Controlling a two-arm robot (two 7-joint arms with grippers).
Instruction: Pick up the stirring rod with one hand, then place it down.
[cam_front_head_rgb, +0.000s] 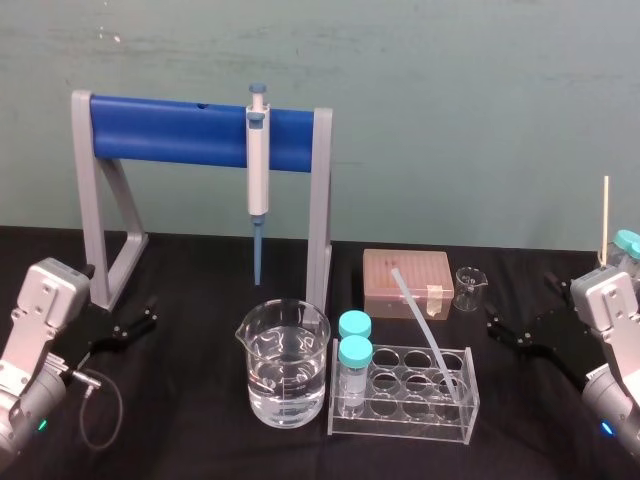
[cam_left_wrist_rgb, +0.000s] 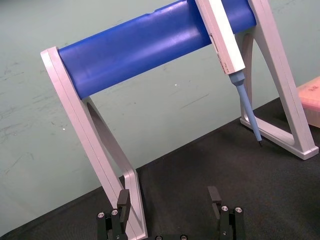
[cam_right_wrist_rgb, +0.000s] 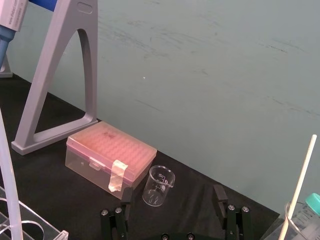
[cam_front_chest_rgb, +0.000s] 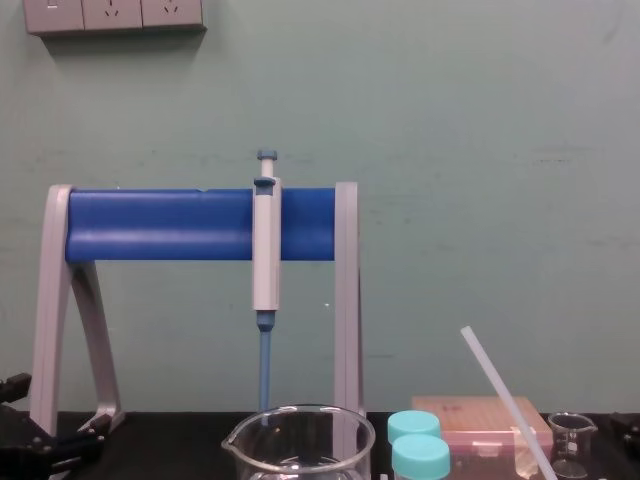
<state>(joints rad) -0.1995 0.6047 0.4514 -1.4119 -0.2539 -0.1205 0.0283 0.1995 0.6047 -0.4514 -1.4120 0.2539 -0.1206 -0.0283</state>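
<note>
Both arms are showing pale grey, boxy wrist housings (cam_front_head_rgb: 45, 300). The left gripper (cam_front_head_rgb: 140, 318) and right gripper (cam_front_head_rgb: 522, 312) are showing black angular fingers (cam_left_wrist_rgb: 123, 199) studded with silver screws (cam_left_wrist_rgb: 100, 215). A thin grey cable (cam_front_head_rgb: 119, 405) is looping off the left wrist, and small lights (cam_front_head_rgb: 41, 425), possibly indicators, are glowing on both forearms.

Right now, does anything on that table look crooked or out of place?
Only one thing: the translucent rod leans steeply in the clear tube rack, its top tilted toward the pink box, while the capped tubes stand upright. Nothing looks spilled or broken.
</note>
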